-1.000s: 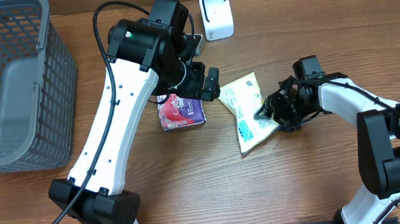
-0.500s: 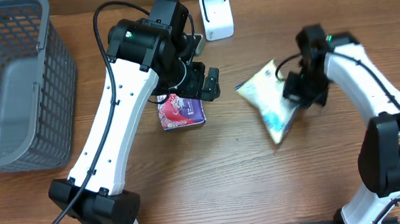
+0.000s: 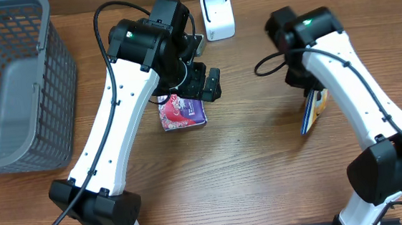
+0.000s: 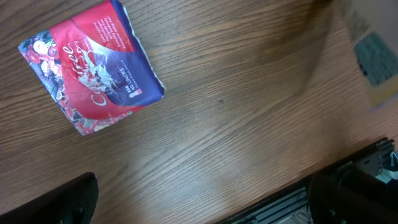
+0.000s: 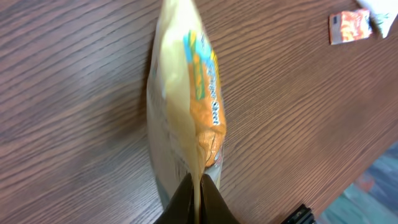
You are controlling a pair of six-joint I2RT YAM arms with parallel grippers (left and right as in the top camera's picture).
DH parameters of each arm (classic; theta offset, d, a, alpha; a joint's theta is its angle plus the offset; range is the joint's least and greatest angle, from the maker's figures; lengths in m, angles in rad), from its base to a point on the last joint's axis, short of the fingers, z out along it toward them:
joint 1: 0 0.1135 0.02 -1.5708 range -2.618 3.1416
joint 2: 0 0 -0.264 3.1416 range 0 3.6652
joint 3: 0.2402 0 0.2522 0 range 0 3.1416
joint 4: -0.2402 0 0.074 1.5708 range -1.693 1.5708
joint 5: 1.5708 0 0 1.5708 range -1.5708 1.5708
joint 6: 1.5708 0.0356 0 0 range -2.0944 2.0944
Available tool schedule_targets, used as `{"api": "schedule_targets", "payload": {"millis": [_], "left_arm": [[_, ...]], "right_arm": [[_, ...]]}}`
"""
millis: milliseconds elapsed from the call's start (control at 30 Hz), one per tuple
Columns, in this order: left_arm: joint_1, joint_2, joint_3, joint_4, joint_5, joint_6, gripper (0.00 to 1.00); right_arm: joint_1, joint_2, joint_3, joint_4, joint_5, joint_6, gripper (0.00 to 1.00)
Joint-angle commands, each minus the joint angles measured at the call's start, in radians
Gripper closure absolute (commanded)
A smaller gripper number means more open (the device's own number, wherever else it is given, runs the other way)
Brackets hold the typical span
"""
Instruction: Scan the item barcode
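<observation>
Overhead, the right arm covers most of the yellow packet, which we see only edge-on, so its barcode is not readable. In the wrist view the right gripper pinches the packet's edge, fully closed. The left gripper stands wide and holds nothing, near the red packet.

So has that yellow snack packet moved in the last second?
Yes. The yellow packet lay flat near the red packet; now it hangs edge-on from the right gripper, farther to the right of the white scanner.
</observation>
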Motion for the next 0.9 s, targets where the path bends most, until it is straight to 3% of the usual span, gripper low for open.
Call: {"api": "schedule_targets", "payload": {"millis": [0, 400, 467, 533, 600, 733, 767, 867], "left_arm": [[-0.001, 0.002, 0.000, 0.001, -0.006, 0.022, 0.00], [-0.001, 0.002, 0.000, 0.001, -0.006, 0.022, 0.00], [-0.001, 0.002, 0.000, 0.001, -0.006, 0.022, 0.00], [-0.001, 0.002, 0.000, 0.001, -0.006, 0.022, 0.00], [-0.001, 0.002, 0.000, 0.001, -0.006, 0.022, 0.00], [-0.001, 0.002, 0.000, 0.001, -0.006, 0.022, 0.00], [-0.001, 0.002, 0.000, 0.001, -0.006, 0.022, 0.00], [-0.001, 0.002, 0.000, 0.001, -0.006, 0.022, 0.00]], "right_arm": [[0.051, -0.013, 0.014, 0.005, 0.056, 0.053, 0.96], [0.228, -0.013, -0.152, 0.216, -0.145, 0.053, 0.96], [0.245, -0.013, -0.187, 0.272, -0.187, 0.053, 0.85], [0.251, -0.013, -0.197, 0.312, -0.228, 0.041, 0.66], [0.251, -0.013, -0.192, 0.336, -0.241, 0.032, 0.41], [0.198, -0.014, -0.129, 0.310, -0.255, 0.020, 0.21], [0.177, -0.014, -0.111, 0.295, -0.262, 0.019, 0.01], [0.093, -0.014, -0.071, 0.250, -0.309, 0.003, 0.00]]}}
